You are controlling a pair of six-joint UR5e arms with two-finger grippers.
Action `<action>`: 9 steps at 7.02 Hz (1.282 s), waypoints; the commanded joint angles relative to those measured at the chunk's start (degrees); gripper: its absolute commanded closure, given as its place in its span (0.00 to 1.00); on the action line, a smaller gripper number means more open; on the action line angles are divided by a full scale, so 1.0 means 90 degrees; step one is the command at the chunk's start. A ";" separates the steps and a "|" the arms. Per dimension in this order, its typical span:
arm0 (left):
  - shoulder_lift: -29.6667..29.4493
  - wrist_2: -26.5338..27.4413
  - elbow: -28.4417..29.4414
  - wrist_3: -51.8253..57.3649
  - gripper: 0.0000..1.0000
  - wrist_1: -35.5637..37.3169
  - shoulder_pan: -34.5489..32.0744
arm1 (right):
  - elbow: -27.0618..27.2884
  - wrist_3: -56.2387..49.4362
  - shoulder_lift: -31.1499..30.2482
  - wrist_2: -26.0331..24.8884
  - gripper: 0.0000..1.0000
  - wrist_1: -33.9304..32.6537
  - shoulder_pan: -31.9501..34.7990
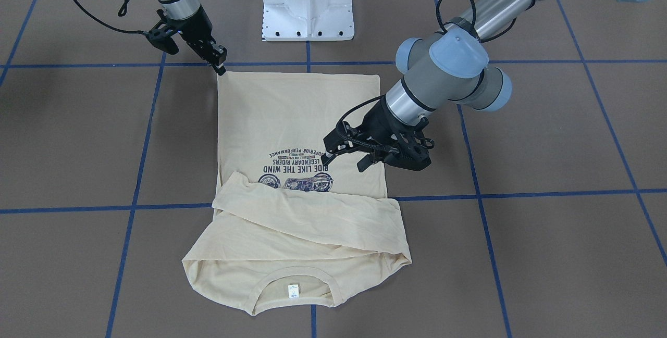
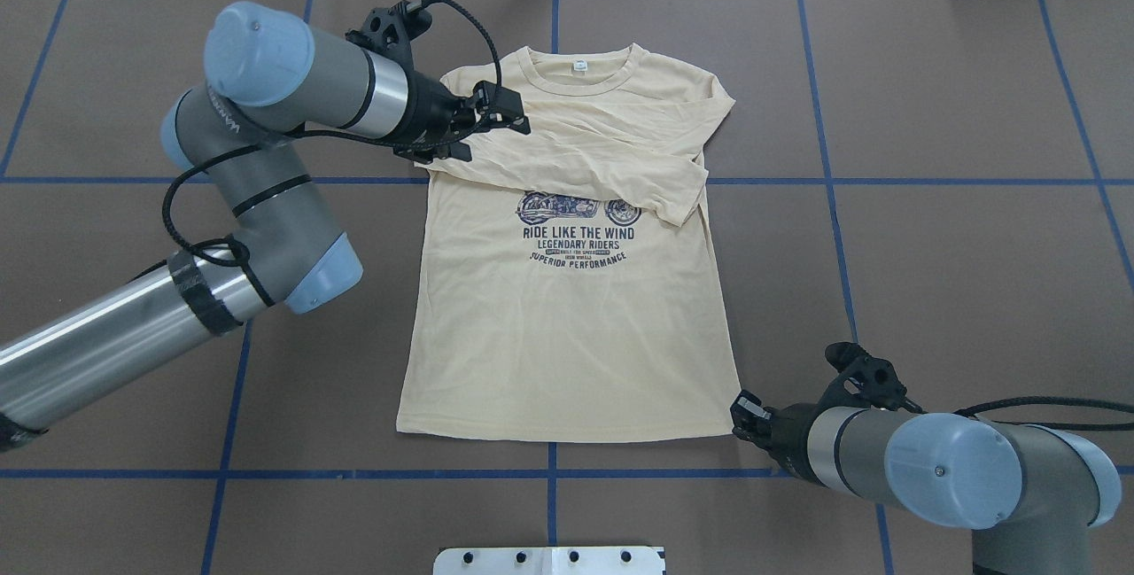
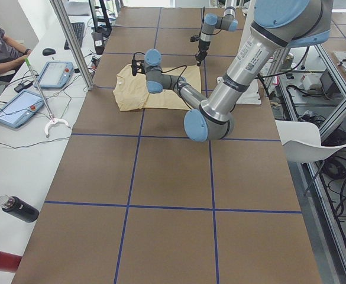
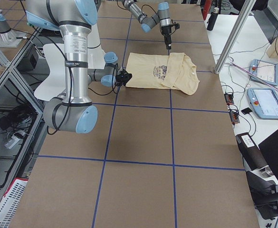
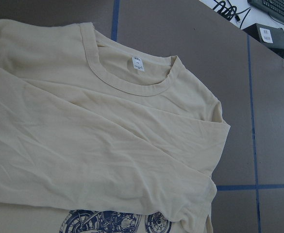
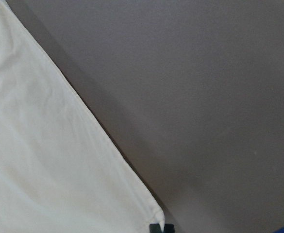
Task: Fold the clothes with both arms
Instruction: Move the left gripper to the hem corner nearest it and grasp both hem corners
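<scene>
The cream-yellow shirt [image 2: 567,336] lies flat, print side up, on the brown table, collar and white neck label [image 2: 579,66] at the far side. Both sleeves are folded across its chest [image 1: 312,218]. My left gripper [image 2: 492,136] is open and empty, high above the shirt's left edge by the folded sleeve; it also shows in the front view [image 1: 345,162]. Its wrist view shows the collar and folded sleeves [image 5: 108,145], no fingers. My right gripper [image 1: 221,70] is low on the table, shut on the shirt's near right hem corner [image 6: 154,211].
The white pedestal base [image 1: 307,4] stands at the near table edge behind the hem. Blue tape lines [image 2: 930,181] cross the brown table. On the far side stands a white desk with tablets [image 3: 19,106], a seated person [image 3: 1,50] and a dark bottle [image 3: 19,208].
</scene>
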 commanded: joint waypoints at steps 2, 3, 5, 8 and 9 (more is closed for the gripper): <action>0.1559 0.1481 -0.2279 -0.0236 0.06 0.2184 0.1264 | 0.0121 -0.0006 -0.0092 0.0005 1.00 0.0000 -0.0006; 0.1851 0.1609 -0.2994 -0.0265 0.07 0.2826 0.1596 | 0.0121 -0.0006 -0.0082 0.0005 1.00 0.0000 -0.0015; 0.2643 0.2234 -0.3537 -0.1044 0.15 0.2813 0.2417 | 0.0112 0.0003 -0.0072 -0.0005 1.00 0.0000 -0.0006; 0.2675 0.2323 -0.3451 -0.2118 0.25 0.2833 0.2896 | 0.0121 0.0003 -0.0062 -0.0015 1.00 0.0000 -0.0015; 0.2675 0.2333 -0.3422 -0.2159 0.28 0.2833 0.3014 | 0.0121 0.0003 -0.0062 -0.0015 1.00 0.0000 -0.0015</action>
